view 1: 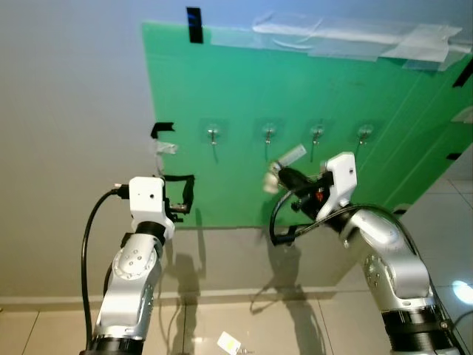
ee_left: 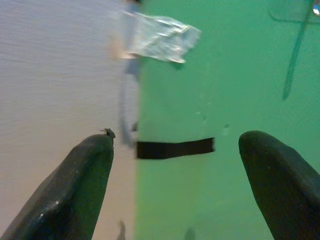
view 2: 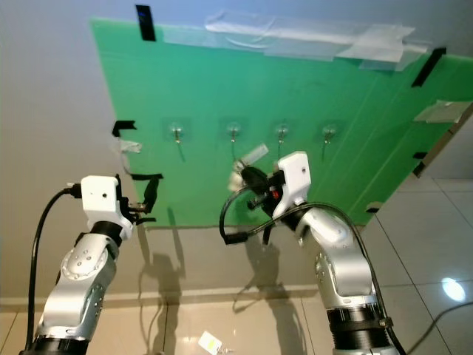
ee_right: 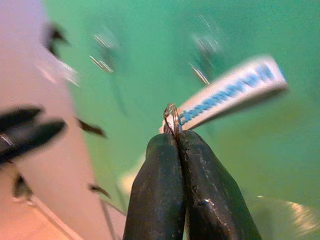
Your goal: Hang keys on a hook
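A green board (view 1: 310,89) is taped to the wall and carries a row of several small metal hooks, among them one (view 1: 270,133) and its neighbour (view 1: 317,133). My right gripper (view 1: 284,176) is shut on the key ring (ee_right: 171,117), just below and between those two hooks. A white tag with blue lettering (ee_right: 232,90) sticks up from the ring toward the board, and the keys (view 1: 271,181) hang at the fingertips. My left gripper (view 1: 186,194) is open and holds nothing, raised at the board's lower left edge beside a strip of black tape (ee_left: 175,148).
A small white card (view 1: 230,342) lies on the tiled floor between my arms. Clear tape (view 1: 355,37) and black tape strips (view 1: 194,24) fix the board to the grey wall. A black cable (view 1: 284,229) loops under the right wrist.
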Controlling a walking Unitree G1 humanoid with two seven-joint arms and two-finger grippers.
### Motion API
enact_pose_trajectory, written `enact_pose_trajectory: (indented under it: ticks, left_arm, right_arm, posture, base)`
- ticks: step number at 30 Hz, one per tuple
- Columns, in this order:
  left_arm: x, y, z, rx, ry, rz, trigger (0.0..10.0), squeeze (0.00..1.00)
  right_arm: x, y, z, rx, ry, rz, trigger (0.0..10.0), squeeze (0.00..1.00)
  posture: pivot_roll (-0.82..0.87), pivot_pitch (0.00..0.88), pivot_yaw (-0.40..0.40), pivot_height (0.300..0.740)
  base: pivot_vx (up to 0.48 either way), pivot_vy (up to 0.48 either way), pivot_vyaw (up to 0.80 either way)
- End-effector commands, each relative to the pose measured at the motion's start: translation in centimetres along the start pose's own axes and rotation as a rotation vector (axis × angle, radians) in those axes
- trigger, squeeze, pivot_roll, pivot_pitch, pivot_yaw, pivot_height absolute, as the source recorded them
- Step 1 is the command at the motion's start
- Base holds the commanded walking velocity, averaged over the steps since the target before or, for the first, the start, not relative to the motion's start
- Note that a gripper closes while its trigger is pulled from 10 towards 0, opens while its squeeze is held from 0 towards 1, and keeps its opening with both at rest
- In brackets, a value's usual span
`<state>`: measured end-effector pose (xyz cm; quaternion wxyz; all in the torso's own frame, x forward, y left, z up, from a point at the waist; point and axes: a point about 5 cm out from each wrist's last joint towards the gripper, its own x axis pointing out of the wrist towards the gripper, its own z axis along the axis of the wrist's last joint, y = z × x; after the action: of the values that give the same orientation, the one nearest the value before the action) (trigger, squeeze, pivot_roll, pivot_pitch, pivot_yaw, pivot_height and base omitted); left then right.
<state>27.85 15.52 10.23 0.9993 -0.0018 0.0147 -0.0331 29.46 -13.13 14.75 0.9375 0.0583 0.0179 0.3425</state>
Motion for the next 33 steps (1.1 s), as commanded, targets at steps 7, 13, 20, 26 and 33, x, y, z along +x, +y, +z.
enact_pose_trajectory:
  ticks: [7, 13, 20, 26, 33]
  left_arm:
    - [0.2, -1.0, -0.1, 0.023, 0.007, -0.044, 10.0, 0.0]
    - [0.1, -1.1, -0.2, 0.025, 0.011, -0.053, 10.0, 0.0]
    - [0.0, -1.0, -0.4, 0.017, 0.026, -0.055, 10.0, 0.0]
    - [0.0, -1.1, -0.5, 0.012, 0.031, -0.06, 10.0, 0.0]
    - [-0.2, -1.1, -0.5, 0.007, 0.036, -0.063, 10.0, 0.0]
  right_arm:
    - [1.8, -0.5, 2.1, 0.056, -0.036, 0.05, 10.0, 0.0]
    - [3.2, -0.7, 2.9, 0.098, -0.069, 0.046, 10.0, 0.0]
    - [4.2, -2.2, 2.4, 0.22, -0.069, -0.002, 10.0, 0.0]
    - [4.5, -3.5, 1.8, 0.293, -0.076, -0.071, 10.0, 0.0]
    - [4.3, -4.2, 2.0, 0.354, -0.104, -0.095, 10.0, 0.0]
  posture:
    - [0.09, 0.0, -0.051, 0.74]
    - [0.1, 0.0, -0.048, 0.74]
    - [0.1, 0.0, -0.05, 0.74]
    - [0.1, 0.0, -0.048, 0.74]
    - [0.1, 0.0, -0.047, 0.74]
  base:
    - [0.0, 0.0, 0.0]
    - [0.0, 0.0, 0.0]
    - [0.0, 0.0, 0.0]
    - [0.0, 0.0, 0.0]
    - [0.0, 0.0, 0.0]
